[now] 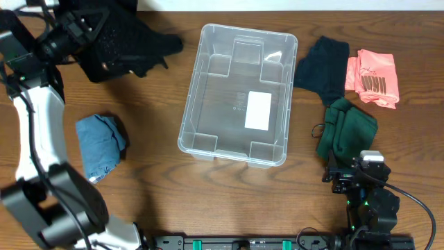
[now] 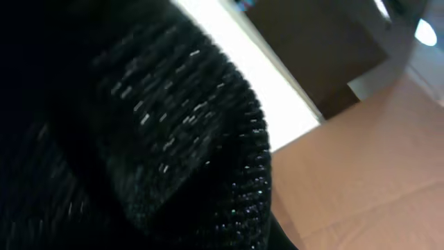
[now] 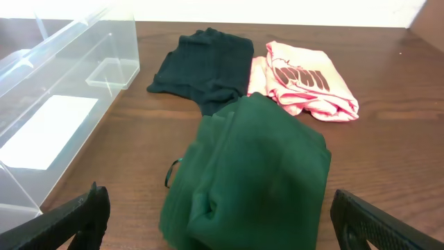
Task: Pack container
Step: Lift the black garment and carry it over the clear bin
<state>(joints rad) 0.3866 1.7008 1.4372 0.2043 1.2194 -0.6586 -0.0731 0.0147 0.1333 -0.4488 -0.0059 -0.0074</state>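
The clear plastic container (image 1: 201, 76) stands empty at the table's middle, a white label on its base; its corner shows in the right wrist view (image 3: 69, 62). My left gripper (image 1: 82, 36) is at the far left, shut on a black knit garment (image 1: 128, 43) that it holds up. That garment (image 2: 139, 139) covers about the left half of the left wrist view and hides the fingers. My right gripper (image 1: 355, 172) is open near the front right. In the right wrist view its fingers (image 3: 222, 226) are spread just short of a folded green garment (image 3: 250, 167), not touching it.
A folded blue garment (image 1: 103, 142) lies at the left. Right of the container lie a dark garment (image 1: 322, 64) (image 3: 205, 59), a pink printed garment (image 1: 374, 78) (image 3: 309, 83) and the green garment (image 1: 345, 128).
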